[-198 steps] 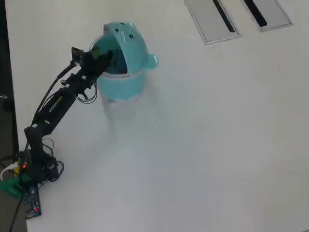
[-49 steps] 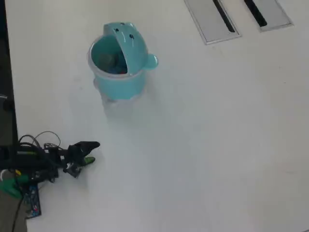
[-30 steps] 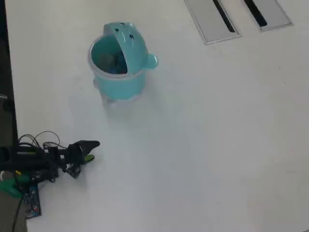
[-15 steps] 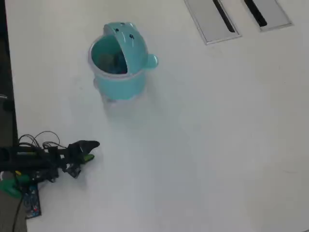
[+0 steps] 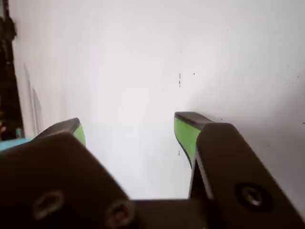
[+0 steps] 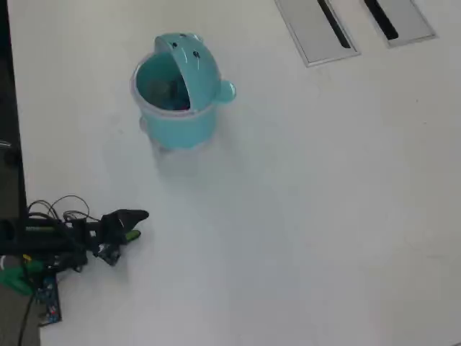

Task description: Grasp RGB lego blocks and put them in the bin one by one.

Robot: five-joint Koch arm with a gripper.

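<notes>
The teal bin stands upright at the upper left of the white table in the overhead view, with its flip lid tipped up and its side knob to the right. Small dark shapes lie on its floor, too blurred to name, so I cannot pick out the RGB lego blocks. None lies on the table. My gripper rests low at the bottom left, far from the bin and pointing right. In the wrist view, the gripper is open, its green pads wide apart with only bare table between them.
Two grey slotted panels are set into the table at the top right. The arm's base, cables and a small circuit board sit at the bottom left by the table's dark left edge.
The arm has drawn back from the bin's mouth and folded down at the bottom left. Over the last second and a half it has stayed still.
</notes>
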